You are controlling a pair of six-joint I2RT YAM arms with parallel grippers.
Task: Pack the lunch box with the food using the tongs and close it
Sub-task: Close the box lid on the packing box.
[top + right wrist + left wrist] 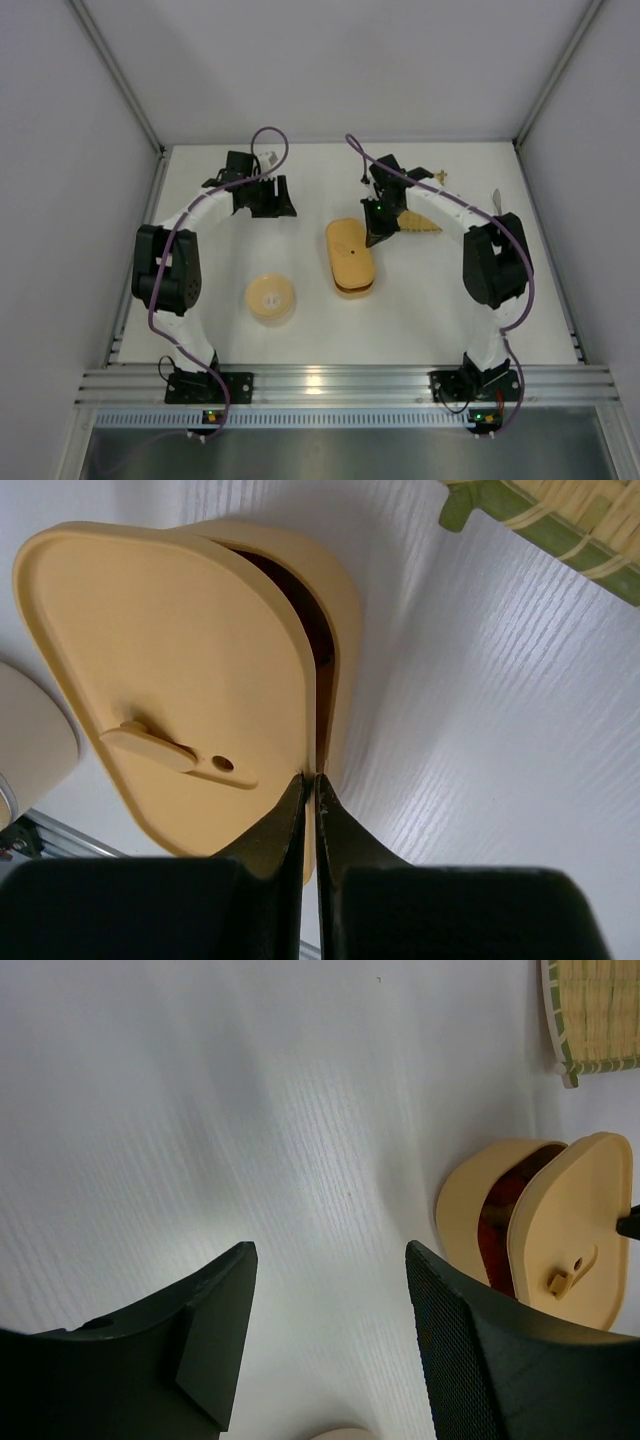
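The orange-tan lunch box [356,288] lies at the table's centre. Its lid [349,255] sits askew on it, leaving a gap. In the left wrist view the lid [570,1230] leans over the box [465,1210], and red food [505,1200] shows inside. My right gripper [310,780] is shut, its tips against the edge of the lid [160,670] where it meets the box wall [345,620]; from above this gripper [378,235] is at the box's far right end. My left gripper [330,1250] hangs open over bare table at the back left [270,205]. A slim grey tip [495,196] by the right elbow may be the tongs.
A round tan container [270,298] stands front left of the box, and its pale edge [35,730] shows in the right wrist view. A bamboo mat [420,222] lies right of the box, partly under the right arm. White walls enclose the table on three sides.
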